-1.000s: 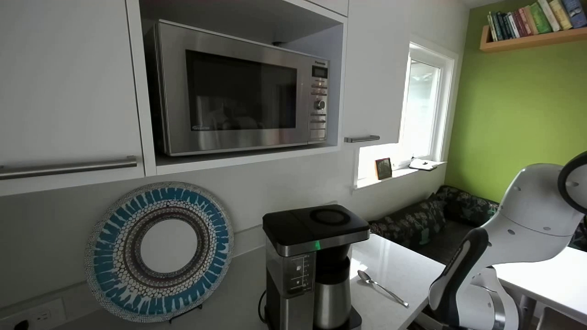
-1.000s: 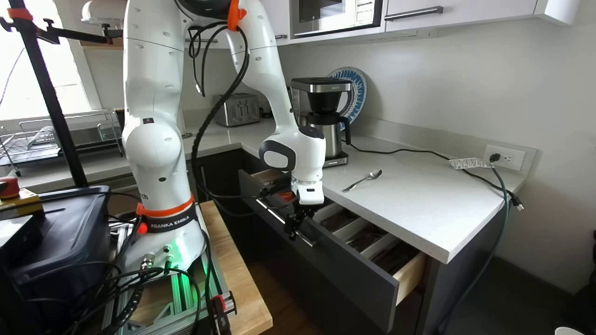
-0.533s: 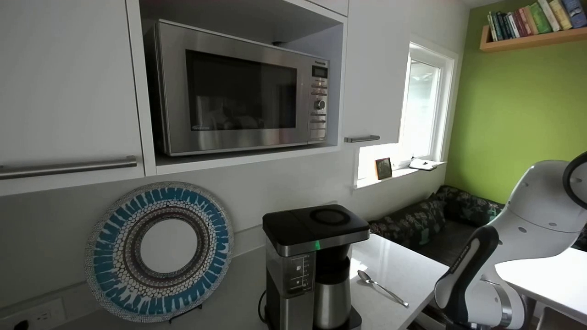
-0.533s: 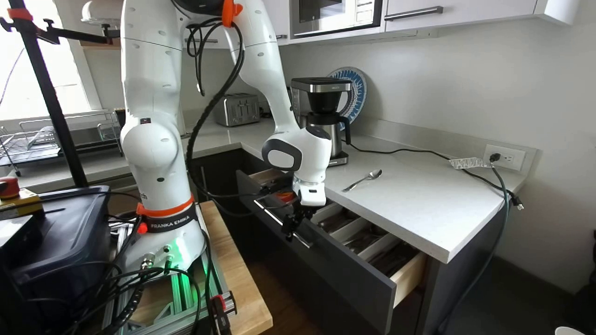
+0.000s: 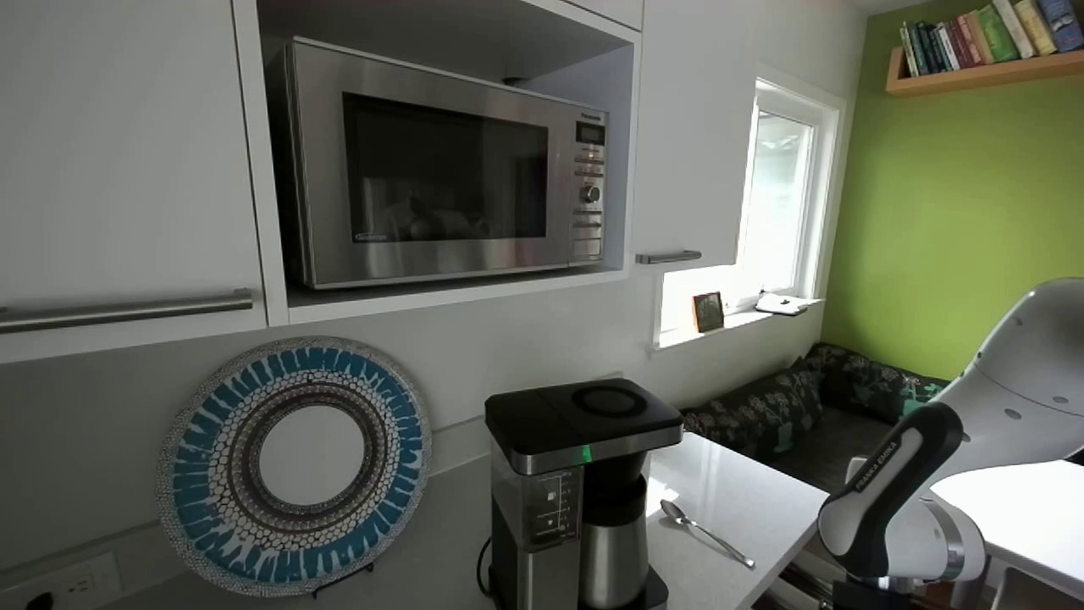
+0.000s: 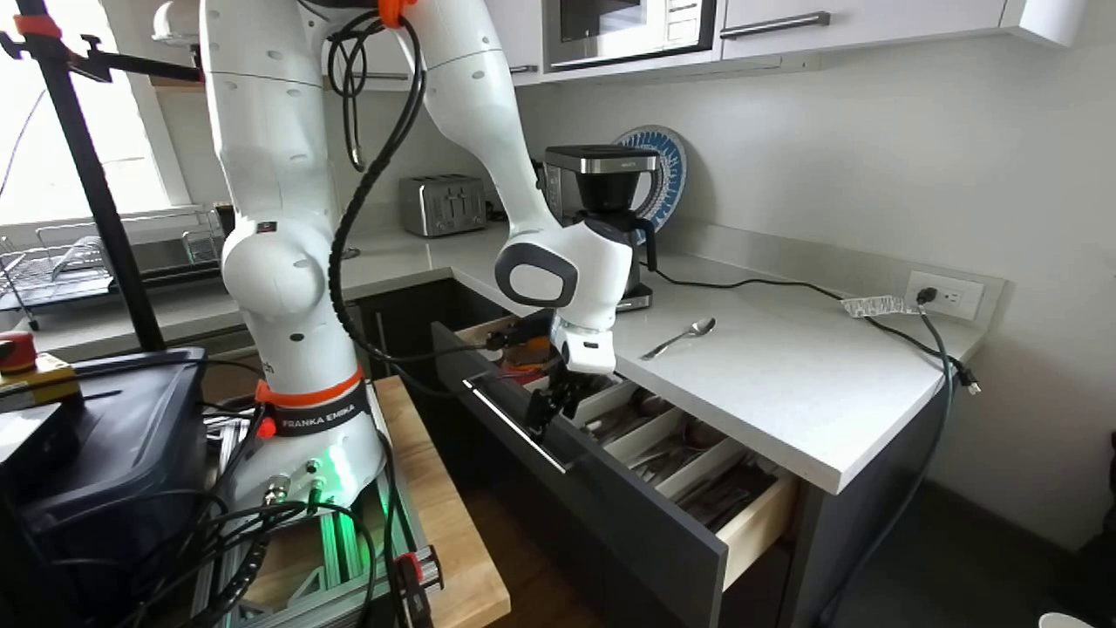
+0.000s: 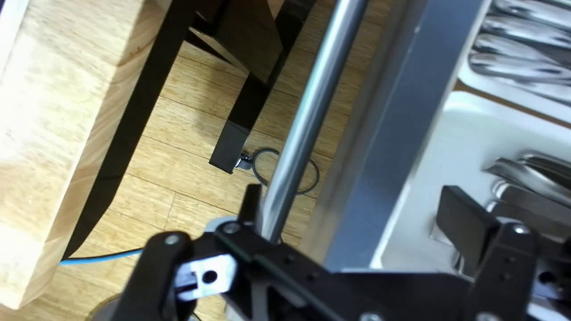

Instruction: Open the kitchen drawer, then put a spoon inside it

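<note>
Claw (image 7: 357,207) spread at the drawer front (image 6: 649,536); spoon (image 6: 678,338) lies beyond, up on the counter (image 6: 785,384), its handle (image 6: 658,350) nearer

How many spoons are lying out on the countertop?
1: the spoon lies on the countertop near the coffee maker. The robot arm and coffee maker hide some countertop, so others may be out of sight.

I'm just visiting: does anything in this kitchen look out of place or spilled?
Mostly no, but a loose plug hangs at the edge of the counter in an exterior view, not pushed into the outlet nearby; it may belong to the coffee maker. I see no spill. The open drawer fits the task.
</note>
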